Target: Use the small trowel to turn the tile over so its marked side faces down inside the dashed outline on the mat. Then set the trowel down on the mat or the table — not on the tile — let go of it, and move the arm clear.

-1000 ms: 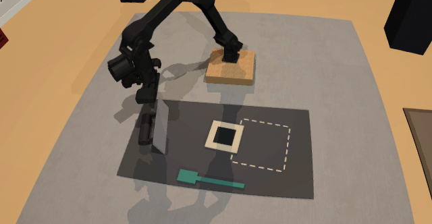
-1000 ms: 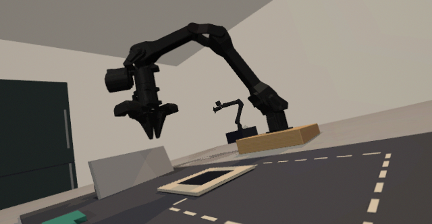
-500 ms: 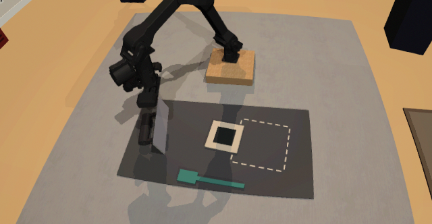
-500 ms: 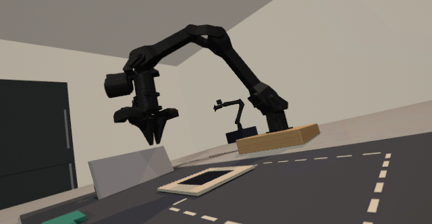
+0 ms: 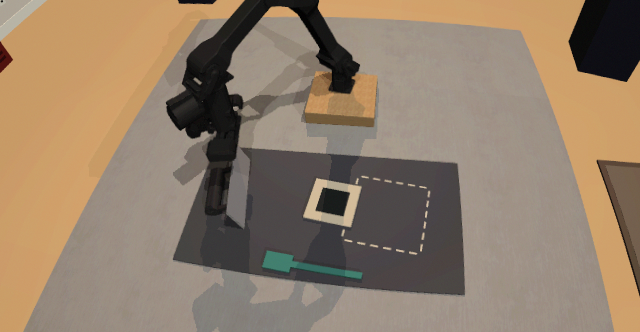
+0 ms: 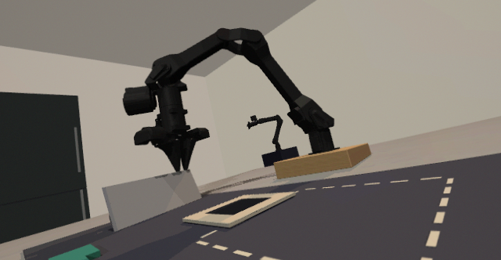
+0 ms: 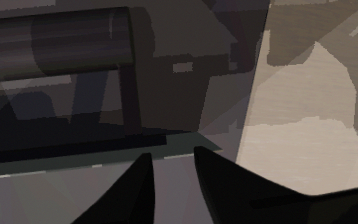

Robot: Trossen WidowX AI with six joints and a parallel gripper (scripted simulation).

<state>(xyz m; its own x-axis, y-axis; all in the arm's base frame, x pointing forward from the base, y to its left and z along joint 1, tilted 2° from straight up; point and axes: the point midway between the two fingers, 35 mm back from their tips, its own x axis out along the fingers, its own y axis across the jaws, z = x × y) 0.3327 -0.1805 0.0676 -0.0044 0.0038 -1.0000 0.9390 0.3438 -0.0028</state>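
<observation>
The tile [image 5: 332, 202] [image 6: 239, 206] lies flat, its dark-square side up, across the left side of the dashed outline [image 5: 414, 253] [image 6: 439, 217]. A grey rectangular blade [image 5: 240, 187] [image 6: 145, 201] stands on edge at the mat's left, with a dark bar handle [image 5: 215, 192] [image 7: 80, 45] behind it; this looks like the trowel. My gripper [image 6: 182, 169] [image 7: 173, 158] points down at the blade's far top corner, fingers slightly apart with nothing visible between them. Whether it touches the blade cannot be told. The fingertips are hard to make out in the top view.
A green flat tool [image 5: 278, 261] [image 6: 84, 253] with a thin handle lies along the front of the dark mat [image 5: 400, 277]. The arm's wooden base [image 5: 320, 97] [image 6: 313, 167] stands behind the mat on the grey table [image 5: 450, 97].
</observation>
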